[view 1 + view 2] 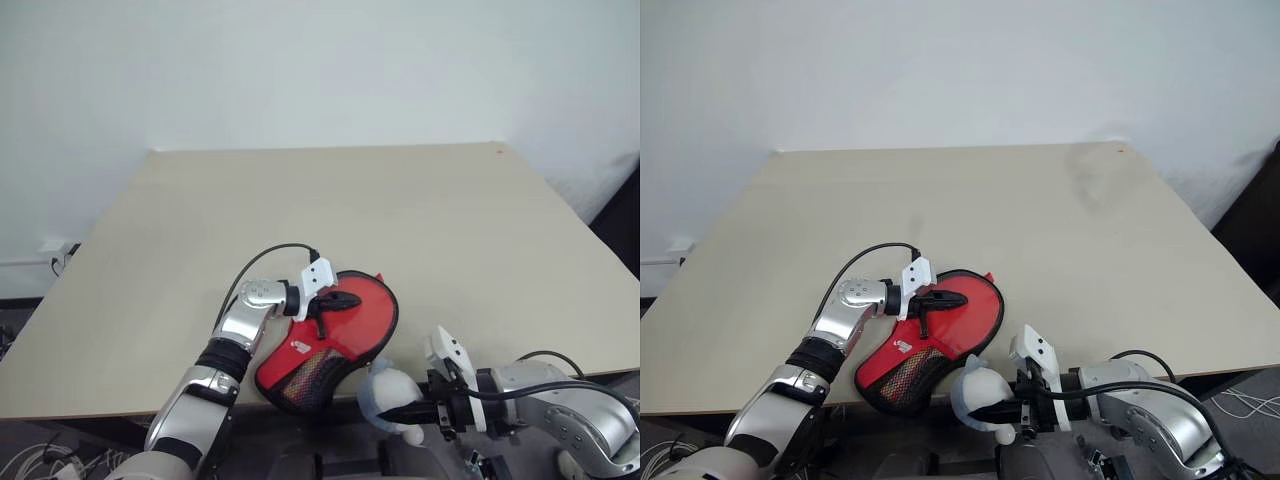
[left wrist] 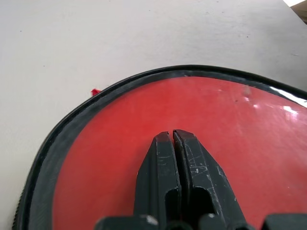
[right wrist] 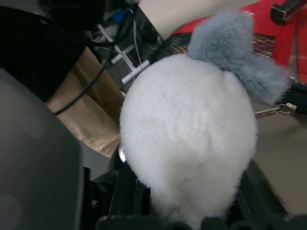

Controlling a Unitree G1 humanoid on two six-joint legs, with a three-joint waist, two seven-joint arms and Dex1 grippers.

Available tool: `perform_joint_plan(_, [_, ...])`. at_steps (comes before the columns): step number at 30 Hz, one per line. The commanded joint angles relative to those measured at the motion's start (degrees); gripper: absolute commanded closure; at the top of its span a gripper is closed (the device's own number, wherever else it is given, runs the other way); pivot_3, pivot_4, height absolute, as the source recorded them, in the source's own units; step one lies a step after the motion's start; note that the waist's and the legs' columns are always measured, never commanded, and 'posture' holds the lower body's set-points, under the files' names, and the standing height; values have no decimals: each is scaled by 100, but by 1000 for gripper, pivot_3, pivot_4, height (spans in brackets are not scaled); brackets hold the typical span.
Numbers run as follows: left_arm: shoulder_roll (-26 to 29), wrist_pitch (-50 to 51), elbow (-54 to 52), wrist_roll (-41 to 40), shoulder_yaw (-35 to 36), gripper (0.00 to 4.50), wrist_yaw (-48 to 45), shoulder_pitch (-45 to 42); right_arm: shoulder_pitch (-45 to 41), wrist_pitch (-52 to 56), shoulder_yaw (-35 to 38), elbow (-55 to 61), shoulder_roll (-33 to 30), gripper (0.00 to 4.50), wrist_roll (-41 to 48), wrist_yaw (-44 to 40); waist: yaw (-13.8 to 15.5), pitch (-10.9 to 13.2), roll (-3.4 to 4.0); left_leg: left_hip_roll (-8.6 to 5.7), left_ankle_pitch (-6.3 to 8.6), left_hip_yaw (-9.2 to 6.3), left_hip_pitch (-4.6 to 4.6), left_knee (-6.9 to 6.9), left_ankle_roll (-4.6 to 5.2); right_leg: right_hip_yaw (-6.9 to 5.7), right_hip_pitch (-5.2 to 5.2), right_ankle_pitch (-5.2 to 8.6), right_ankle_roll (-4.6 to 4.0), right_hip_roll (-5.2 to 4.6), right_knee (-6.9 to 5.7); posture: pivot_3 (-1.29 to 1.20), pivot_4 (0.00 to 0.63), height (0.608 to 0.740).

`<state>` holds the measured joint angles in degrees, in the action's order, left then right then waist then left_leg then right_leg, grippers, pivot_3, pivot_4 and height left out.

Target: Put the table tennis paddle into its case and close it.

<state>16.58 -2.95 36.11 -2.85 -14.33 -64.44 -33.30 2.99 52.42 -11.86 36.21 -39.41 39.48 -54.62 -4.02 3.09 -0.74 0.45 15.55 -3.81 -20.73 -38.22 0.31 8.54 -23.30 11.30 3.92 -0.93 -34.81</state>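
The left gripper [image 1: 342, 301] has its 2 black fingers [image 2: 173, 158] pressed together with nothing between them, and it rests on the red face of the case [image 1: 335, 345], close to the middle of the round part. The right gripper [image 1: 405, 412] sits below the near table edge and is closed on a whitish-blue fluffy ball [image 1: 388, 395], which I judge hangs from the zip of the case; a small metal ring [image 3: 288, 108] shows beside the ball in the right wrist view. From largest to smallest: the table [image 1: 400, 220] is wide and pale, the case lies at its near edge, and the ball is just off that edge. The case is paddle-shaped, with its round part further onto the table and its narrow mesh end pointing toward the robot and to its left, partly over the edge. So the long axis runs from the far right to the near left. I cannot see the paddle itself; if it is inside the case, the pictures do not show it. For the coming move, I think the important relation is this: the ball lies at the near right rim of the case, the right gripper is the nearer one, and the left gripper pins the case so the zip can be pulled along the rim.
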Motion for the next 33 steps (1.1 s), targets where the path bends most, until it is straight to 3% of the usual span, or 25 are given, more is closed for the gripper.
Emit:
perform_joint_plan(1, [3,43,259,193,-152,4500,10,15,100,108,-149,606,-30,3915,668,-264,1,-1,-1,0,0,-1,0,-1,0,0,1,0,0,0,0,0,0,740])
perform_joint_plan(9, [-47,93,293,68,-95,4500,-103,-89,96,134,-136,400,3,3916,663,-67,2,-2,-1,0,0,0,-1,-1,0,0,1,0,1,0,1,0,0,740])
perform_joint_plan(21, [291,450,-283,-317,-95,4500,-1173,-23,-203,13,-196,-39,75,3930,484,-28,-8,2,-12,3,0,2,-4,-4,1,0,-7,0,1,0,-3,0,0,740])
perform_joint_plan(27, [128,537,29,-273,-83,4500,-1058,115,-309,-75,-247,-245,133,3943,399,24,-2,-1,-13,3,0,2,-1,-14,1,0,2,0,0,0,-4,0,0,740])
perform_joint_plan(33, [-16,-238,745,-67,-8,4500,-692,161,-310,-198,-264,-400,128,3943,357,2,2,-17,-7,3,0,2,12,-25,1,0,22,4,-7,0,-3,0,0,740])
